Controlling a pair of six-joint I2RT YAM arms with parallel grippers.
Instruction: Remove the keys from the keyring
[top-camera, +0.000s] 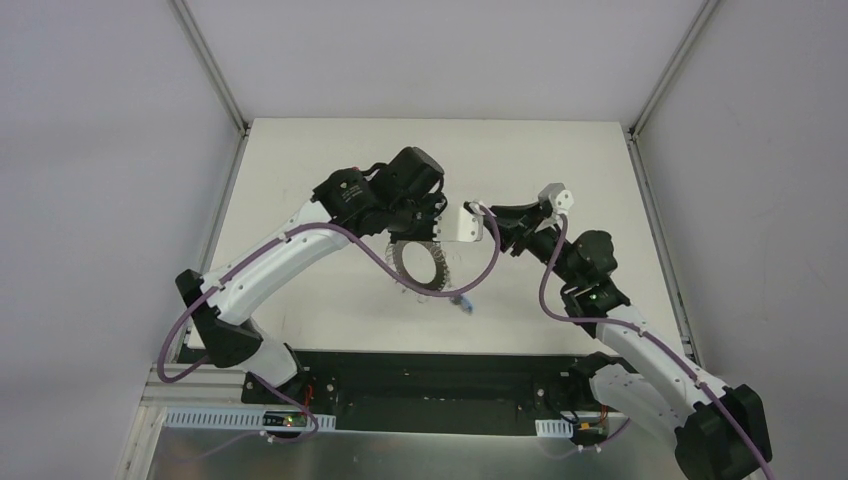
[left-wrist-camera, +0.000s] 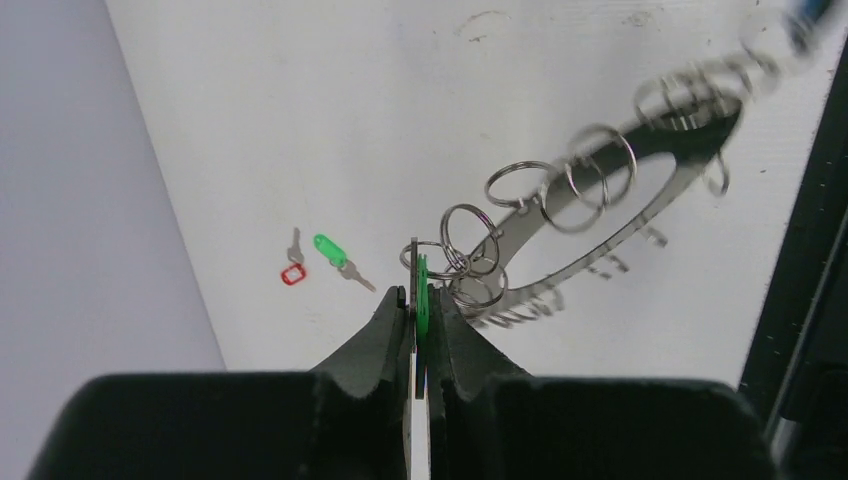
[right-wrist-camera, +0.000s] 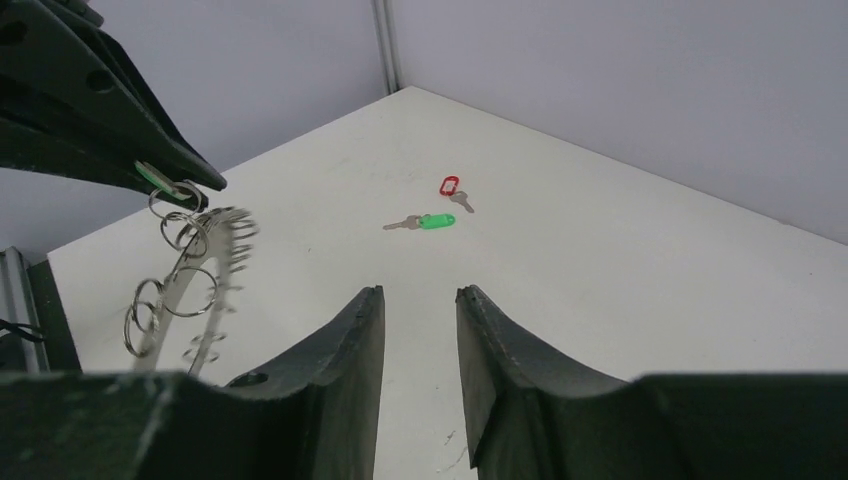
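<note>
The left hand (left-wrist-camera: 415, 300) is clenched on the green oval tag (left-wrist-camera: 421, 290) of one of the keys, the tag standing edge-on between its two fingers. That key is still joined to the keyring (left-wrist-camera: 693, 172), which stretches away from the fingertips as a flat grey band with an open centre. Wire loops (left-wrist-camera: 470, 268) crowd its rim just beyond the tag and run on round the ring. In the right wrist view the ring hangs tilted below the left fingertips, its held end lifted off the table (top-camera: 300, 170); whether the far end touches the table I cannot tell. A small blue piece (top-camera: 465, 304) shows at the ring's near rim, too blurred to make out.

Two keys lie loose on the table, well apart from the ring and near each other without touching: one with a green tag (right-wrist-camera: 435, 221) and one with a red tag (right-wrist-camera: 449, 185).

The right hand (right-wrist-camera: 420, 295) is released, its fingers spread with nothing between them, held above the table and facing the two loose keys.
</note>
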